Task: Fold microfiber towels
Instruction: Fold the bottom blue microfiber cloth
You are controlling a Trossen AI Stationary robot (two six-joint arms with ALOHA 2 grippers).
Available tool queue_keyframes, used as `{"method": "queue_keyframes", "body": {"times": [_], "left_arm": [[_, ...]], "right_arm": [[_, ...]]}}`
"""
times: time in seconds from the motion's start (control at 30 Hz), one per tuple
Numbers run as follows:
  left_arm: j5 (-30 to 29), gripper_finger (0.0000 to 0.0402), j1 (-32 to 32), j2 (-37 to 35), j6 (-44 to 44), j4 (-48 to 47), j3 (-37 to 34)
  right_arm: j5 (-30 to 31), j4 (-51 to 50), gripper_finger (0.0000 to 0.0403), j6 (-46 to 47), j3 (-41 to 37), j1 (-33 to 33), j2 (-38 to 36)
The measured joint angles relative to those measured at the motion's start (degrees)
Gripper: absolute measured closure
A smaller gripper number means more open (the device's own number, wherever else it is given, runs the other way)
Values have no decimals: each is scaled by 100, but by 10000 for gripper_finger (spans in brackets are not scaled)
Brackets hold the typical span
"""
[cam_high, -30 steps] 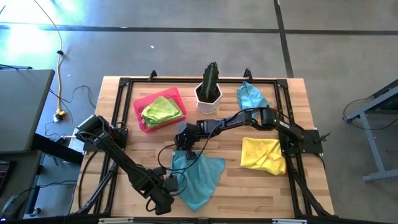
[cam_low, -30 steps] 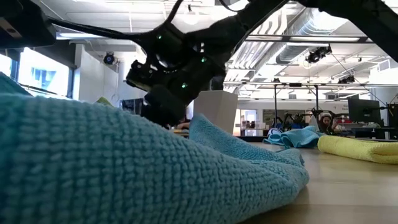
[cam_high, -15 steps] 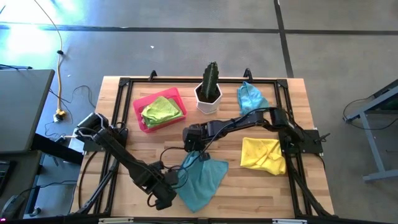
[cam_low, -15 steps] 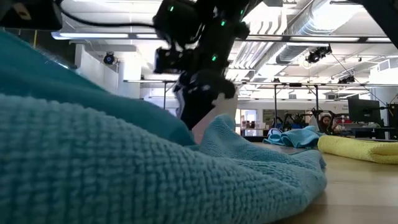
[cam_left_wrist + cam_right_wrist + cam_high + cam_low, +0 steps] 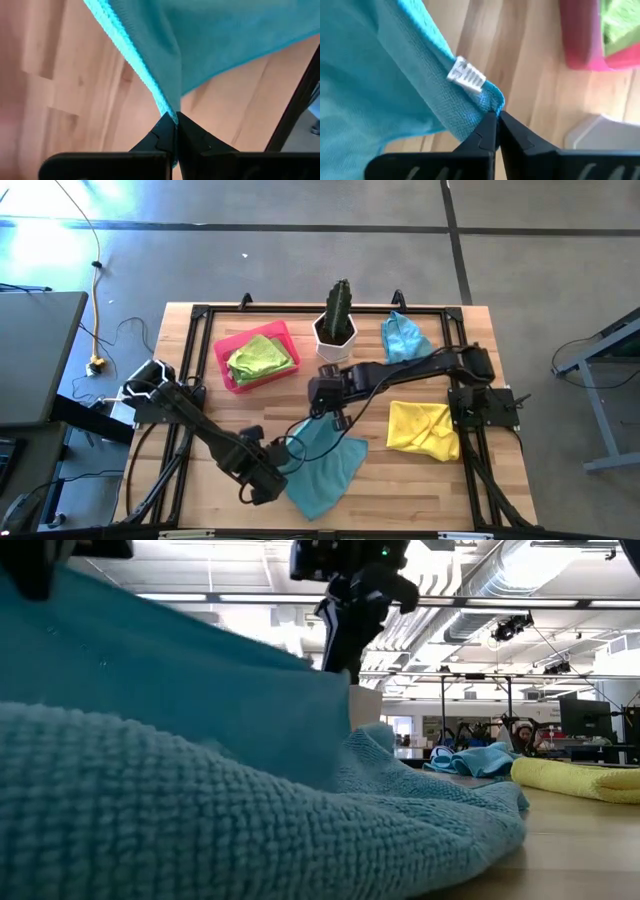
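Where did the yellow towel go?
In the high view, the yellow towel lies folded on the table's right side, just right of the blue towel both tools hold, below the other blue towel.

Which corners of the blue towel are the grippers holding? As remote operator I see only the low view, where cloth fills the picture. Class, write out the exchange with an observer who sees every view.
Observer: The left gripper is shut on one corner of the blue towel, near the table's front.
Operator: And the right?
Observer: The right gripper pinches the corner beside the white label.
Operator: Anything behind the towel?
Observer: A pink tray holding a green towel, left of the potted cactus.
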Motion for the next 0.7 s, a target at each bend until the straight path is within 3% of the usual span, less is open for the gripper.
{"method": "queue_keyframes", "body": {"times": [0.43,0.7], "left_arm": [[-421,401,469,2,1004,-610,662],[-617,401,1008,4,1626,-1234,659]], "right_arm": [[510,-373,403,228,-458,7,-477],[1431,-686,403,527,-499,7,-1143]]}}
